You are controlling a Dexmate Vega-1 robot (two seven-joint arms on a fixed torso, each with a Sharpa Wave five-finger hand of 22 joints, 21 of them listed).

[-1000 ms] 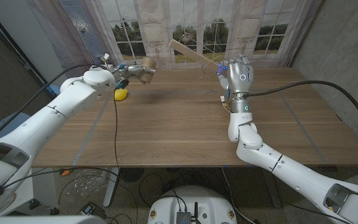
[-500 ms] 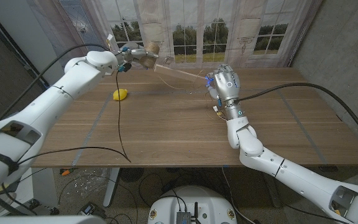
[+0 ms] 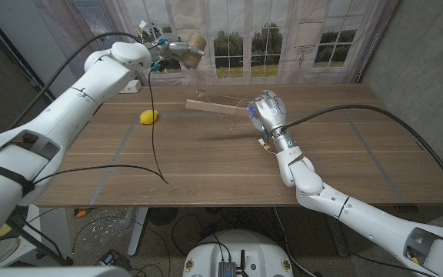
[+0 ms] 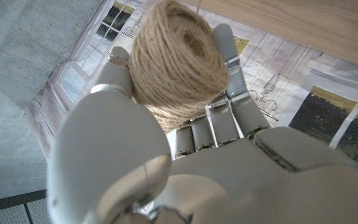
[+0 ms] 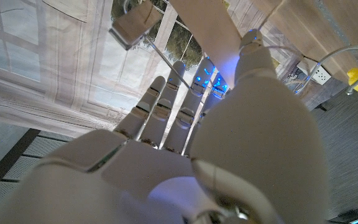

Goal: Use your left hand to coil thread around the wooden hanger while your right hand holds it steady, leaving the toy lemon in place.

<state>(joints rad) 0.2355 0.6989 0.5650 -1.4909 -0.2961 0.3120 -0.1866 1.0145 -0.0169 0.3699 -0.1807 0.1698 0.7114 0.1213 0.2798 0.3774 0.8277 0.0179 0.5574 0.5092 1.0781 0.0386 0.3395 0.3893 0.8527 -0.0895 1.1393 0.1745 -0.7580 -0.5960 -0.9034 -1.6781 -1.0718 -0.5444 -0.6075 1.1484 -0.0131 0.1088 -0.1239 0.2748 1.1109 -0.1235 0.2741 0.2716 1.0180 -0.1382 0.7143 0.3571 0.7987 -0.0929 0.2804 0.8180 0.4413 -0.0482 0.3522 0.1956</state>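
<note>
Right hand: the right hand [image 3: 268, 112] sits just right of table centre, fingers closed around the wooden hanger [image 3: 216, 107]; in its wrist view the fingers [image 5: 165, 111] and thumb pinch the end of the flat bar.
Hanger: held above the table, the bar reaches out toward 9 o'clock from the hand, roughly level.
Toy lemon: the toy lemon [image 3: 149, 117] rests on the table at about 9 o'clock from the hanger's free end, well apart from it.
Thread: a fine strand seems to run up from the bar toward the ball; too thin to trace fully.
Left hand: the left hand [image 3: 177, 51] is raised at 11 o'clock from the hanger, beyond the table's far edge, closed around a ball of twine [image 4: 176, 59].
Step in hand: likely carrying a loop over the far side of the bar.
Doing it well: keep the strand taut, circle the ball close around the bar's free end, and swing it inboard of the lemon. The holding hand should not let the bar roll or dip.
</note>
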